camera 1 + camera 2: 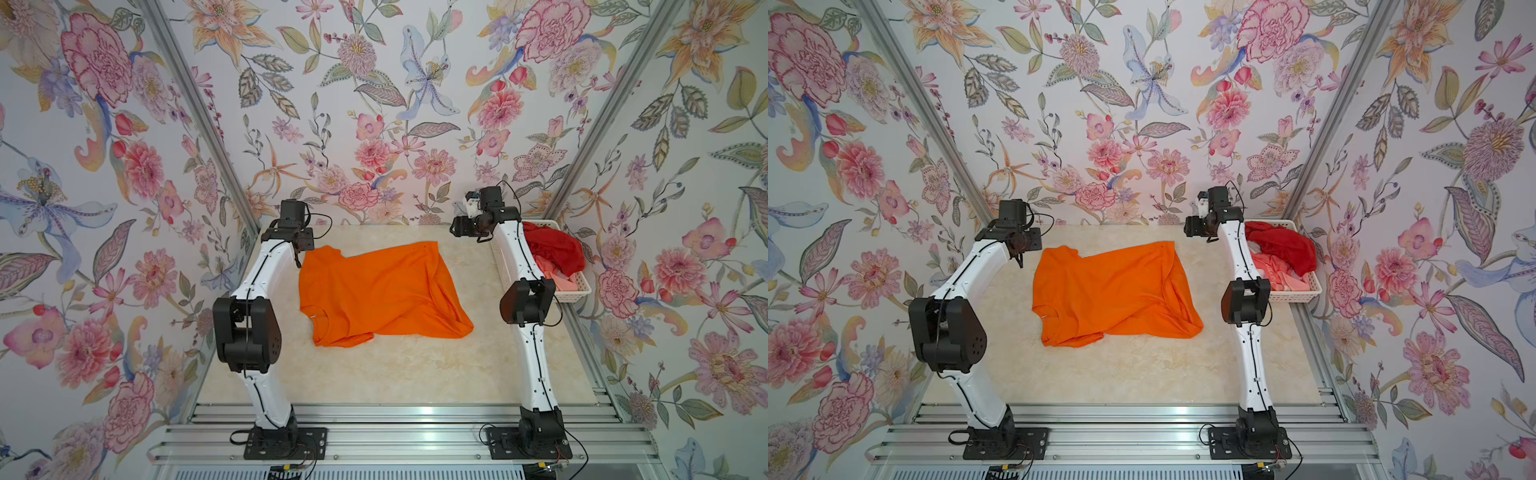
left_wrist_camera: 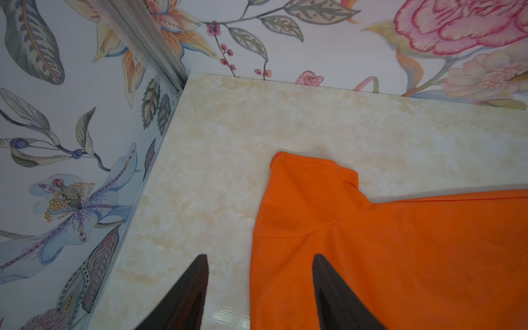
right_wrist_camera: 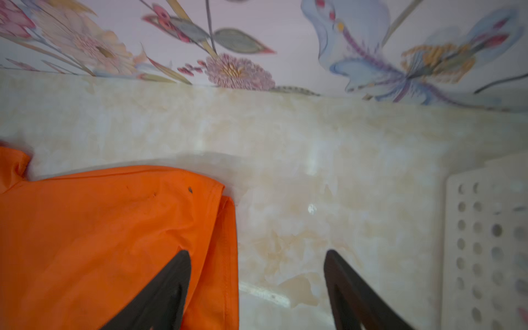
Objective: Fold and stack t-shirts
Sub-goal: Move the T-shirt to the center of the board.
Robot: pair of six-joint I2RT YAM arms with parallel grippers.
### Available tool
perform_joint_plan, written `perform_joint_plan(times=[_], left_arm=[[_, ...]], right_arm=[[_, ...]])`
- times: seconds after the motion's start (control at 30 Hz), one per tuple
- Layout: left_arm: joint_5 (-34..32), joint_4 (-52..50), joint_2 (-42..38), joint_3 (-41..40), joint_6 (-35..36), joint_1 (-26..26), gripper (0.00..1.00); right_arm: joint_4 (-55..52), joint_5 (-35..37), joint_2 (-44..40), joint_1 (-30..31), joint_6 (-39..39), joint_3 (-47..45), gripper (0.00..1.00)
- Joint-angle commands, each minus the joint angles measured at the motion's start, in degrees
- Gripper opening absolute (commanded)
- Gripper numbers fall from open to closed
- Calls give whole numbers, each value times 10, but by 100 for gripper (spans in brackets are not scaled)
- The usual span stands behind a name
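An orange t-shirt [image 1: 374,291] [image 1: 1113,291] lies spread but rumpled on the table in both top views, its collar with a small white label [image 1: 312,316] to the near left. My left gripper [image 2: 260,257] [image 1: 297,258] hovers open over the shirt's far-left sleeve [image 2: 311,183], one finger above cloth and one above bare table. Open as well, my right gripper [image 3: 257,253] [image 1: 457,229] hangs at the far right hem corner [image 3: 220,200], holding nothing. A red t-shirt [image 1: 552,245] [image 1: 1283,245] and a coral-pink-and-white one [image 1: 557,276] [image 1: 1281,272] sit piled in the basket.
The white slotted basket [image 1: 575,294] [image 1: 1296,297] [image 3: 480,243] stands at the table's right edge behind the right arm. Flowered walls close in the marbled table [image 1: 374,374] on three sides. Aluminium rails run along the front.
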Motion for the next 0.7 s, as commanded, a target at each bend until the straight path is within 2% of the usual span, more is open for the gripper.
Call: perform_joint_plan(times=[0.0, 0.13, 0.2, 0.3, 0.37, 0.47, 0.67], left_arm=[[91, -52, 57, 26, 15, 3, 62], [93, -65, 123, 40, 21, 10, 64], [106, -67, 149, 45, 18, 13, 64], [132, -65, 171, 51, 15, 16, 65], [149, -65, 188, 60, 15, 20, 65], [177, -67, 210, 71, 14, 22, 66], [193, -66, 218, 70, 11, 21, 65]], right_arm=[[17, -85, -42, 2, -15, -91, 79], [-19, -92, 15, 5, -26, -37, 80], [-26, -122, 43, 4, -25, -6, 80], [18, -189, 56, 3, -11, -28, 79], [57, -212, 64, 5, 11, -44, 79], [93, -240, 98, 9, 48, -21, 79], [135, -226, 150, 22, 96, 16, 81]])
